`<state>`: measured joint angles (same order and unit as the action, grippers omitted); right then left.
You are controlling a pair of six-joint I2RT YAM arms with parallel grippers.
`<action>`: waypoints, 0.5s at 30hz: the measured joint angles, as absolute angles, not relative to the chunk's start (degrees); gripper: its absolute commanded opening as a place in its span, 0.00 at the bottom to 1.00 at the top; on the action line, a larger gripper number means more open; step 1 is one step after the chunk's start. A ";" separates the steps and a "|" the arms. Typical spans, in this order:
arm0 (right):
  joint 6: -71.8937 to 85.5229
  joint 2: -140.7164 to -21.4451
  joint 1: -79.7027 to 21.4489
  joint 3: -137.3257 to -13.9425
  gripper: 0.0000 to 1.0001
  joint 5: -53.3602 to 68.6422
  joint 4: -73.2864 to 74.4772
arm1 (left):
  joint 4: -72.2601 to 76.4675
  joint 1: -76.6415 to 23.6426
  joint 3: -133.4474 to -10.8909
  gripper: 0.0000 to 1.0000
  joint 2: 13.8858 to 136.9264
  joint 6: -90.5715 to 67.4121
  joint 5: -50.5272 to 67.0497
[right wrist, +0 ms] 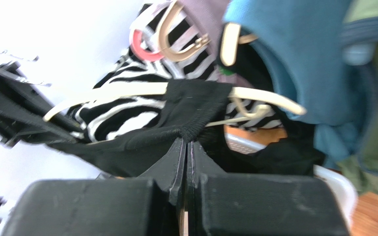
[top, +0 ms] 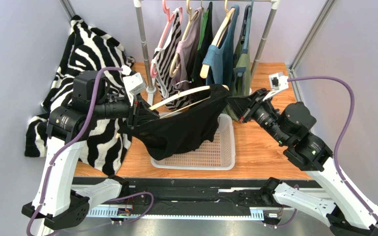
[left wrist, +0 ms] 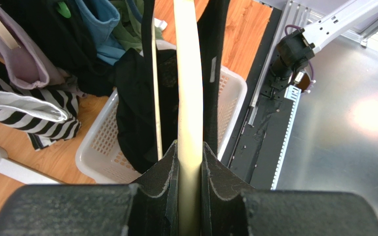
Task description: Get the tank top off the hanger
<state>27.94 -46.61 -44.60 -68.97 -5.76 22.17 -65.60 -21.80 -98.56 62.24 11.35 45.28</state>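
Now left hand [left wrist: 190,153] clamps the hanger [left wrist: 186,73], right hand [right wrist: 186,143] pinches the tank top [right wrist: 196,105] at its fingertips.

**Counted, Kind by Kind**

There was one tank top [top: 186,128], one hanger [left wrist: 188,73] carrying it, one basket [top: 224,147], one rack [top: 144,49] with about five garments [top: 220,59], one blanket [top: 87,49], and two arms: left arm [top: 58,162], right arm [top: 339,182].

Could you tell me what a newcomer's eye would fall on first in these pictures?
A black tank top on a cream hanger, stretched mid-air between both arms above a white basket. The left gripper clamps the hanger; the right gripper pinches the top's edge. A zebra cloth fills the left corner.
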 measured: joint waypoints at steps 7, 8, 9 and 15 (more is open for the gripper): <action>27.16 -44.29 -44.42 -69.38 0.00 -16.25 25.50 | -70.15 -21.82 -102.06 0.00 61.84 15.07 46.04; 27.16 -44.23 -44.25 -69.38 0.00 -17.32 25.93 | -71.16 -21.87 -102.80 0.00 61.60 15.88 46.48; 27.20 -44.23 -44.03 -69.38 0.00 -18.20 26.26 | -71.99 -21.91 -103.22 0.00 61.17 16.73 46.85; 28.12 -45.56 -42.02 -69.30 0.00 -19.59 27.33 | -75.90 -21.91 -103.68 0.00 56.80 20.51 48.51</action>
<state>28.12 -45.56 -42.02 -69.30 -19.59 27.33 -75.90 -21.91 -103.68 56.80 20.51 48.51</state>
